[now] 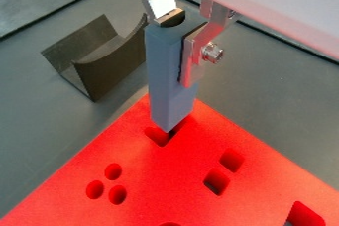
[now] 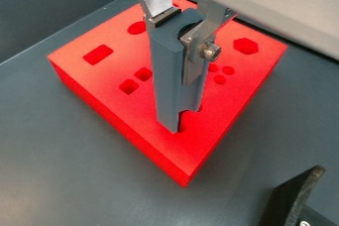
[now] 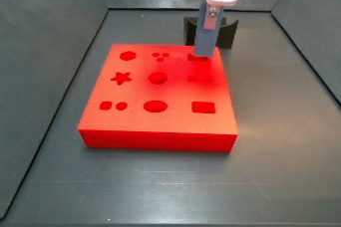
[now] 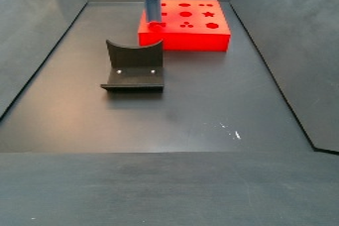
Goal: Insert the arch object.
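Observation:
My gripper (image 1: 185, 22) is shut on the arch object (image 1: 169, 86), a tall blue-grey block held upright by its notched top. In both wrist views its lower end is just above a hole (image 1: 162, 135) near a corner of the red block (image 2: 99, 71). The silver fingers (image 2: 201, 42) clamp its upper part. In a side view the arch object (image 3: 208, 34) stands over the red block's (image 3: 160, 121) far right corner, under the gripper (image 3: 216, 2). In a side view (image 4: 150, 2) it stands at the red block's (image 4: 199, 34) left end.
The red block has several other shaped holes, such as a star (image 3: 122, 78) and a rectangle (image 3: 202, 107). The dark fixture (image 4: 133, 68) stands on the grey floor in front of the block; it also shows in a wrist view (image 1: 93, 56). Dark walls (image 4: 47, 52) enclose the floor.

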Motion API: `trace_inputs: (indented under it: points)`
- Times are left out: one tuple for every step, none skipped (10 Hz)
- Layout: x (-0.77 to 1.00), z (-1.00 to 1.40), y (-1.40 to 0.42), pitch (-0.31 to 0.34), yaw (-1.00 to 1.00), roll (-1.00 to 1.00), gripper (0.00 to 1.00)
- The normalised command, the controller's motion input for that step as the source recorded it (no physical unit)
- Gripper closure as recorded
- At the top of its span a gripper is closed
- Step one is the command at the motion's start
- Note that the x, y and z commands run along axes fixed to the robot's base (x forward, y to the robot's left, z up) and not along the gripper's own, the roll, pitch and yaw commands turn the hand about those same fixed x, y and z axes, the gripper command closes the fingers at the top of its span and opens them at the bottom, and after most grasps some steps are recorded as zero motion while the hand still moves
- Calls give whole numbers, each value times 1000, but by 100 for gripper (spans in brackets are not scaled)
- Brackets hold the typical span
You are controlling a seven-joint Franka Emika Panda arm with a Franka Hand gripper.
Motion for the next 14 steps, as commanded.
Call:
trace_inputs:
  points:
    - [-111,-151,54,-149,9,-17,100]
    - [-169,-106,11,-134,3,0,100]
    - [-243,-23,0,-131,0,-13,100]
    - [-66,-37,0,-143,26,-7,100]
    - [-46,-109,0,-134,17,-7,100]
    - [0,-169,0,-147,60,0,100]
    - [111,-214,0,-106,120,0,100]
    - [111,-171,0,-73,151,0,100]
    - [0,-203,0,-83,154,13,100]
    - [0,-297,0,-87,97,46,100]
    - [-26,-451,0,-74,49,146,100]
    - [0,-589,-40,-97,0,240,100]
    - [0,-611,-74,-74,0,289,100]
    - [77,-631,-43,-13,0,287,100]
